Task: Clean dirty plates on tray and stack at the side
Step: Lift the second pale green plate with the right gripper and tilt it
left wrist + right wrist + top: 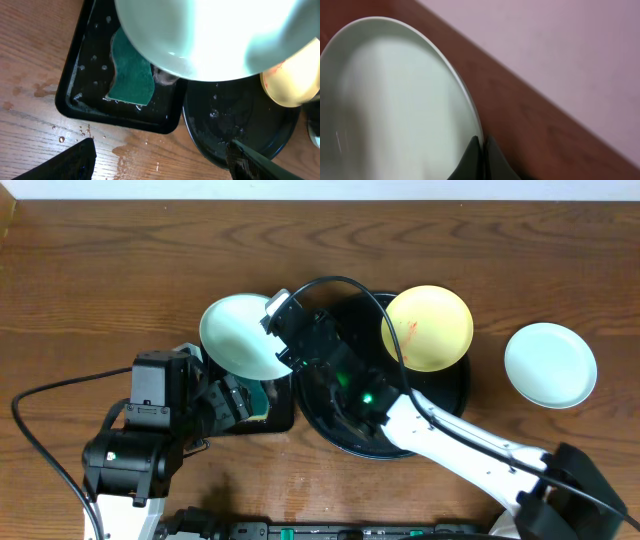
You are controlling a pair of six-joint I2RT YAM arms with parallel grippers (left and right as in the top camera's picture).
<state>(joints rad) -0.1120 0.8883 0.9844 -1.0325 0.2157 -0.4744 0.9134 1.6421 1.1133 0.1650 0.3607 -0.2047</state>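
My right gripper (283,352) is shut on the rim of a pale mint-blue plate (240,335) and holds it lifted over the small rectangular tray; the plate fills the left half of the right wrist view (390,100) with my fingers (481,150) pinching its edge. It also shows from above in the left wrist view (215,35). A pale yellow plate (427,327) with a red smear lies on the round black tray (340,435). A second mint-blue plate (550,365) lies on the table at the right. My left gripper (160,160) is open and empty above the wet table.
A small rectangular black tray (75,95) holds a green sponge (131,70) and water drops. The wood near it (145,150) is wet. A black cable (370,300) arcs over the round tray.
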